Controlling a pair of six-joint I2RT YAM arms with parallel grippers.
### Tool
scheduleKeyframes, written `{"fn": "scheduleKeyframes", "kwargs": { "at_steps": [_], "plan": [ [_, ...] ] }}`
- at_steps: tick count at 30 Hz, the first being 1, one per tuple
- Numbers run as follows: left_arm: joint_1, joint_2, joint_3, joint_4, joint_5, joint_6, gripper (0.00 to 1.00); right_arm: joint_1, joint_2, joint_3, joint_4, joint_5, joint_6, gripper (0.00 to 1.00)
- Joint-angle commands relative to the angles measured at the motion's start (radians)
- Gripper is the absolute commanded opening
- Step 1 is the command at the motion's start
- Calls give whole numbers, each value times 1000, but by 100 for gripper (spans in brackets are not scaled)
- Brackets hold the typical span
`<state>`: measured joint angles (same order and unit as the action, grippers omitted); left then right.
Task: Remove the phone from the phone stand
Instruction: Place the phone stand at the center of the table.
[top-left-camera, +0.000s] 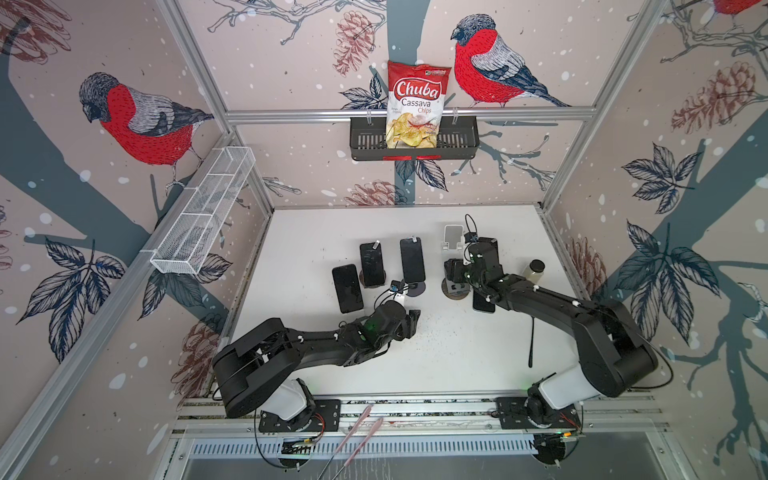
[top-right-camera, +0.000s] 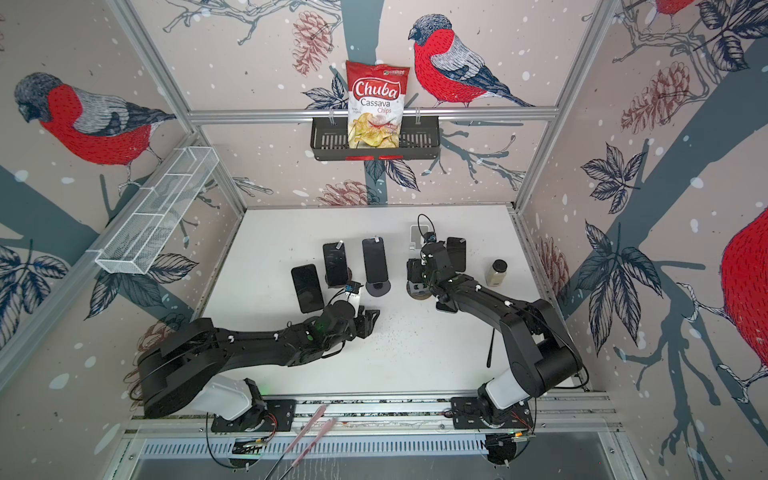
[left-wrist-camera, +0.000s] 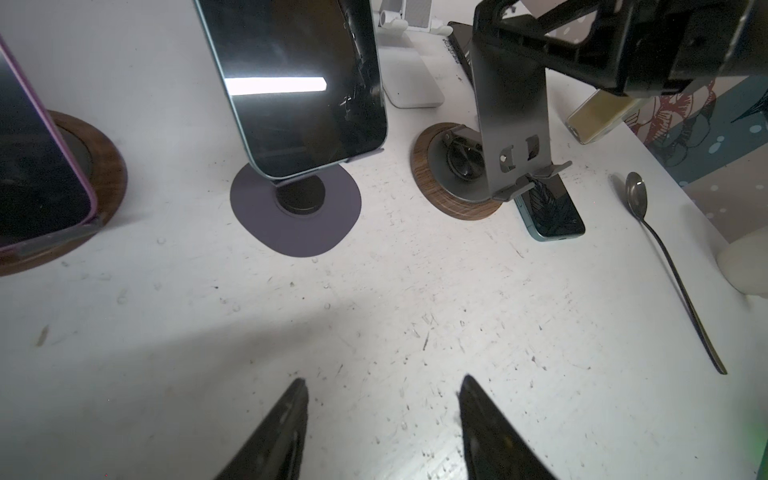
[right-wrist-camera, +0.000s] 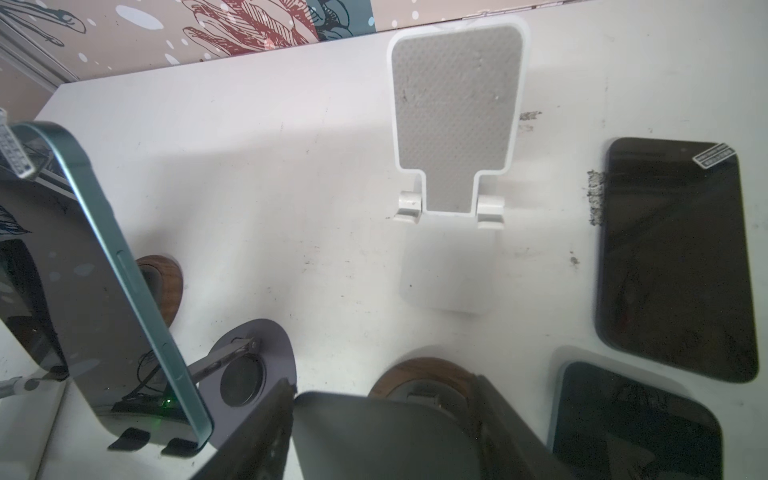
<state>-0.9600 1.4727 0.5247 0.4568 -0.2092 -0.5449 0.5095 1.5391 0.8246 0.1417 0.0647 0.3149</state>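
Open gripper at an empty stand while two phones sit propped

The right gripper (right-wrist-camera: 382, 384) is open at the upright plate of the grey stand (left-wrist-camera: 513, 104), whose cradle is seen to be bare. A teal phone (left-wrist-camera: 550, 214) is laid flat on the table (top-left-camera: 436, 353), touching the near right edge of that stand's wooden base (left-wrist-camera: 428, 174) and partly hidden under the right arm in both top views. To the left, a second teal phone (top-left-camera: 412, 259) is propped on a purple-based stand (left-wrist-camera: 257, 220), and a phone in a purple case (top-left-camera: 371, 264) is propped on another wooden-based stand (left-wrist-camera: 110, 166). The left gripper (left-wrist-camera: 382, 384) is held open above bare table near these, with nothing gripped. A white stand (right-wrist-camera: 455, 116) is seen unoccupied at the far side
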Motion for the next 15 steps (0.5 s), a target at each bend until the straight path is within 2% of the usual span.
{"fn": "scheduleKeyframes", "kwargs": {
  "at_steps": [1,7,15],
  "plan": [
    [3,-5,-5,0,-5,0,58,3,15,-2,9,21,9,67],
    [12,-21,-11,-2,-3,-6,58,3,-1,-28,-4,61,14,69],
    [40,-60,-14,9,2,-24,58,-7,-60,34,-92,49,-19,80]
  ]
}}
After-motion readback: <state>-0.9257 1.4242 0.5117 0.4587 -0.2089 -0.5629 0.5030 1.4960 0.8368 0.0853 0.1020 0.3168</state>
